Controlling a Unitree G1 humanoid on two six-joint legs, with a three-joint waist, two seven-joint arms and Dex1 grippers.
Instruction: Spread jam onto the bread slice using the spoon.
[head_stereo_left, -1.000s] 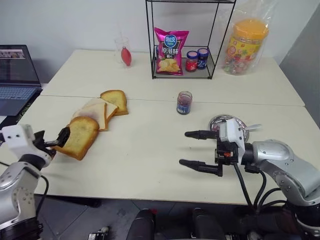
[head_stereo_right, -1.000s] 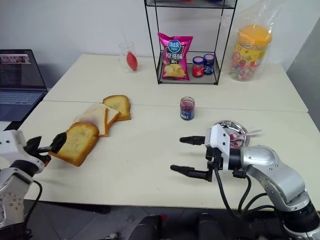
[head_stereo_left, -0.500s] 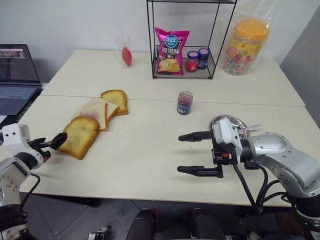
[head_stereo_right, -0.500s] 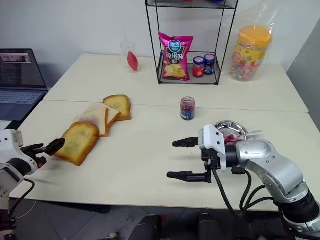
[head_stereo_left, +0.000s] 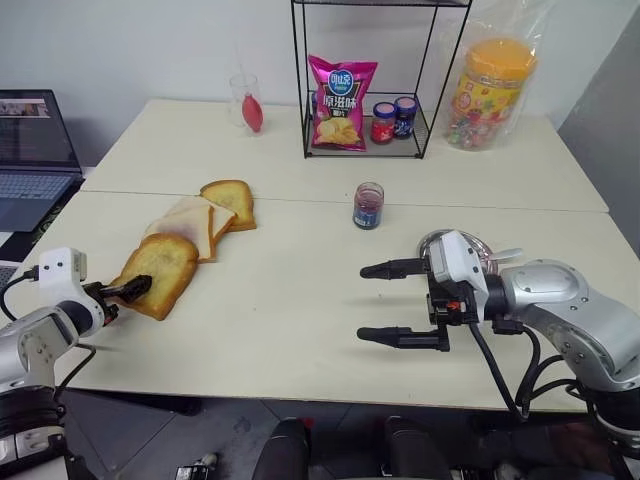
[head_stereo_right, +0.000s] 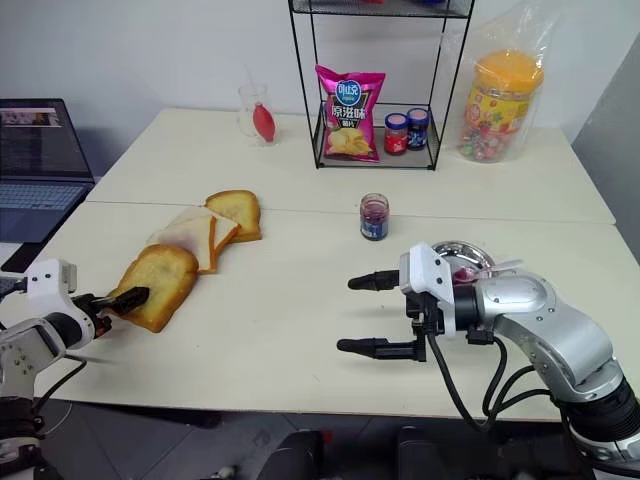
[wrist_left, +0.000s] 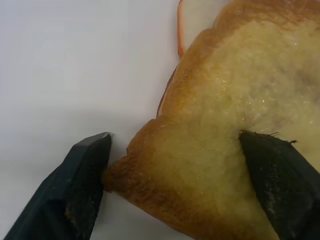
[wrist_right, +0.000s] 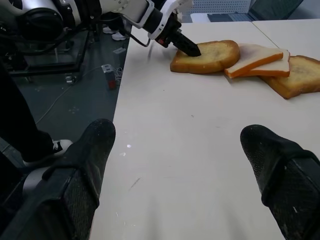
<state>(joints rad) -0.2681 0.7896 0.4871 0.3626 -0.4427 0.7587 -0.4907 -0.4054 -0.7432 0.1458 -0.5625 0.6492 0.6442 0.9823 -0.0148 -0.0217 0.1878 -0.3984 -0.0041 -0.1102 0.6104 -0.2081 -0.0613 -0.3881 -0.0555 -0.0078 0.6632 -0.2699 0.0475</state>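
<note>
Straddling bread slice (wrist_left: 215, 125) corner, left fingers (wrist_left: 82, 185)

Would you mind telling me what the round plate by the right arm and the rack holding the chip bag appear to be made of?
The round plate looks like polished steel: silvery, with bright reflections on its rim. The rack appears to be thin black metal wire, matte or painted, with a fine mesh floor; the exact metal cannot be told.

bare table (head_stereo_left: 290, 300) between pincers (jam jar (head_stereo_left: 368, 205) beyond)

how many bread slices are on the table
4, overlapping in a row: the bread slice nearest the left pincer, two pale white slices behind it, and a thinner toast slice farthest back.
</note>
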